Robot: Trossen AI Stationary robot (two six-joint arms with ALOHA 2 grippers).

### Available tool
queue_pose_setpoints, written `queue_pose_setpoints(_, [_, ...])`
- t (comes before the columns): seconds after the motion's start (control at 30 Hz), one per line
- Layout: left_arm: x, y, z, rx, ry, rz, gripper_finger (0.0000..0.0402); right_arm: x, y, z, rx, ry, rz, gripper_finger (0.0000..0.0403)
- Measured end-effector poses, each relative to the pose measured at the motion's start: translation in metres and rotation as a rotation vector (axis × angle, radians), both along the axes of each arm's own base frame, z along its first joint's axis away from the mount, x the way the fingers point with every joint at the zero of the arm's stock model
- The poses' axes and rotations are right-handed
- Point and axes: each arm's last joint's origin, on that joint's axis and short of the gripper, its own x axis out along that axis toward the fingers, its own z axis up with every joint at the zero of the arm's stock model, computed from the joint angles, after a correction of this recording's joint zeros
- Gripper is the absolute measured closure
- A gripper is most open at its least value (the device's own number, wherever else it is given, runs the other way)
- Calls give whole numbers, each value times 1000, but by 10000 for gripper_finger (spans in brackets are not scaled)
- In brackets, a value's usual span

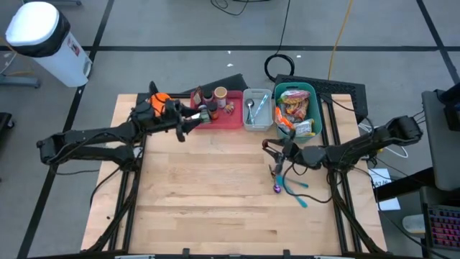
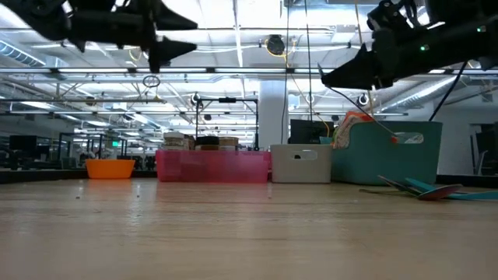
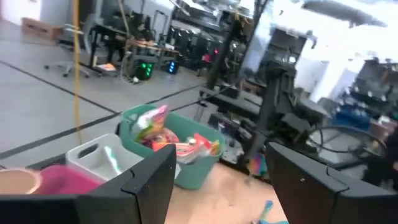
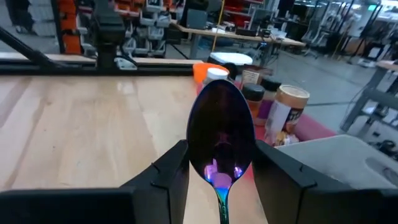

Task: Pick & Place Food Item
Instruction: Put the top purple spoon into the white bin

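The right gripper (image 4: 217, 171) is clenching a spoon (image 4: 221, 134) between its two fingers, raised above the table (image 1: 215, 187). The spoon is showing a dark, glossy bowl with a purple and blue sheen, bowl end pointing away from the wrist, its thin handle running down between the fingers. In the high view the right gripper (image 1: 277, 155) is hanging at about two o'clock from the table's middle, with the spoon (image 1: 277, 180) pointing toward six o'clock.

Just beyond it, toward five o'clock, teal utensils (image 1: 296, 191) are lying on the wood. At one o'clock from the gripper a teal bin (image 1: 297, 108) is standing, packed with bright food packets (image 1: 293, 111). Beside that, toward eleven o'clock, a grey bin (image 1: 256, 109) is holding cutlery, and next to it a pink tray (image 1: 228, 115) is carrying bottles and jars (image 1: 205, 104).

The left gripper (image 1: 188, 124) is hovering with its fingers spread and nothing between them, at the near edge of the pink tray. An orange bowl (image 1: 159, 99) is sitting behind the left arm, at the table's ten o'clock corner.
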Motion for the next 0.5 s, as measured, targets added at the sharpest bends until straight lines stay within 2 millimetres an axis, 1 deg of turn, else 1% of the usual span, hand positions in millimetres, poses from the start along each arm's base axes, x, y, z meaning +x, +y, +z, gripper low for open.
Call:
queue_pose_setpoints(0.1, [16, -8, 10, 22, 58, -42, 146, 6, -1, 3, -29, 5, -9, 265])
queue_pose_setpoints(0.2, [39, -15, 22, 67, 114, -71, 146, 17, -1, 9, -73, 18, -9, 265])
queue_pose_setpoints(0.27, [57, -20, 25, 90, 149, -71, 146, 26, 1, 14, -119, 41, -9, 264])
queue_pose_setpoints(0.4, [91, -27, 28, 128, 183, -88, 146, 43, 2, 21, -246, 120, -93, 265])
queue_pose_setpoints(0.5, [114, -29, 24, 128, 214, -113, 146, 54, 2, 23, -333, 180, -169, 264])
